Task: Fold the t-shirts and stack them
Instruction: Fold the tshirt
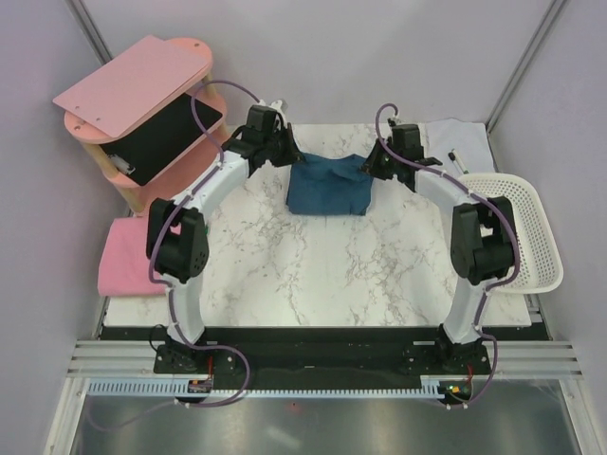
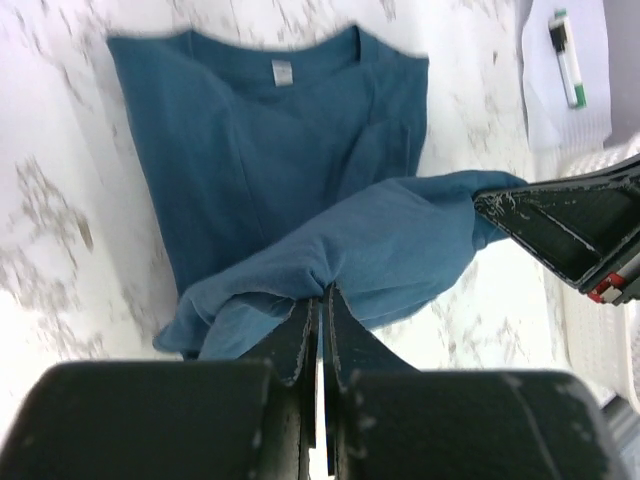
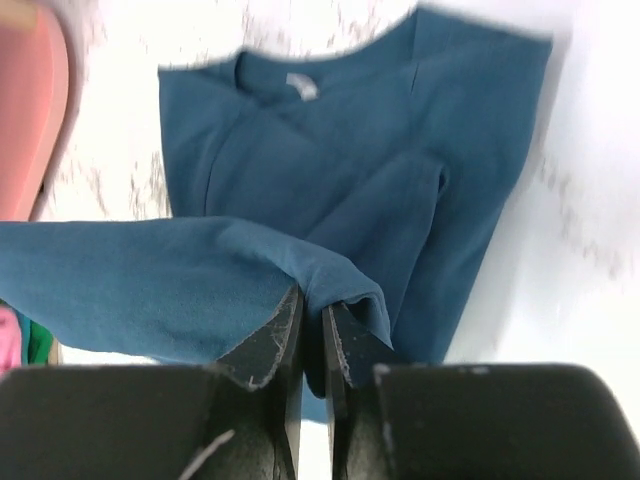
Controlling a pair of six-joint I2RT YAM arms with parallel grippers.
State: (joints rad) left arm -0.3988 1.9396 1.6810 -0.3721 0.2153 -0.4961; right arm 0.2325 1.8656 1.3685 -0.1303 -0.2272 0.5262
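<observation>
The dark teal-blue t-shirt lies at the far middle of the marble table, its far edge lifted between both arms. My left gripper is shut on its left corner; the left wrist view shows that gripper pinching a bunch of the teal shirt, collar and label facing the camera. My right gripper is shut on the right corner; the right wrist view shows that gripper clamping a fold of the shirt. The pink t-shirt lies folded at the table's left edge.
A rigid pink wooden shelf stands at the far left. A white mesh basket sits at the right edge. A small white cloth with a pen lies at the far right, also in the left wrist view.
</observation>
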